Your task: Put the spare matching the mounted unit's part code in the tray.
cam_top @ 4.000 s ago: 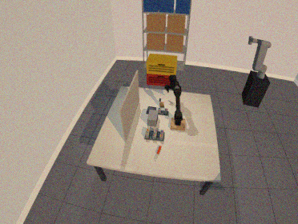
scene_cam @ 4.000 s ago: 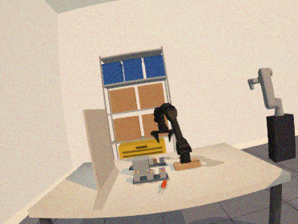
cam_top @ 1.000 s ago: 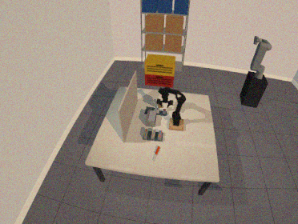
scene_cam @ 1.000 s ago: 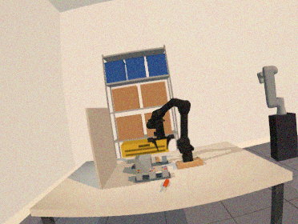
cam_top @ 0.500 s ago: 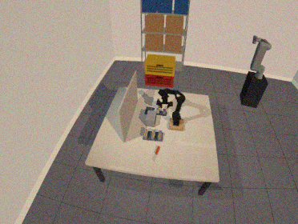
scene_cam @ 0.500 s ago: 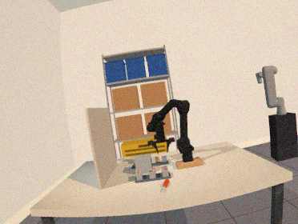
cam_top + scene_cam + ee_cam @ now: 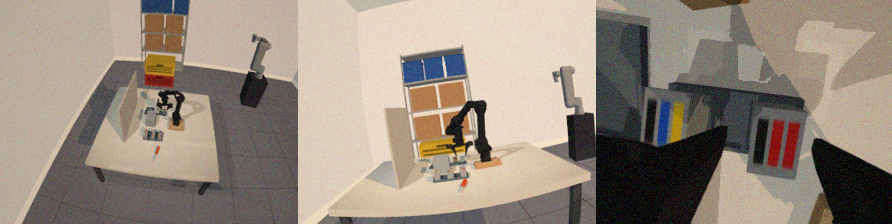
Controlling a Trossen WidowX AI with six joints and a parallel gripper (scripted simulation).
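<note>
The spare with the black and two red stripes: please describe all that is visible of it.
The spare with the black and two red stripes is a small grey block, matte like plastic or metal. Its top face carries three upright bars: one black, then two red. In the wrist view it lies slightly tilted, between the open gripper fingers, which do not grip it. It sits against a dark grey holder, right of a black, blue and yellow spare.

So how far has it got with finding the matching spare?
Nothing is in the jaws yet; the gripper is part open. It hovers with the black-red-red spare between its fingers, the black-blue-yellow spare off to one side. Left to do: grasp it, carry it to the tray, release.
</note>
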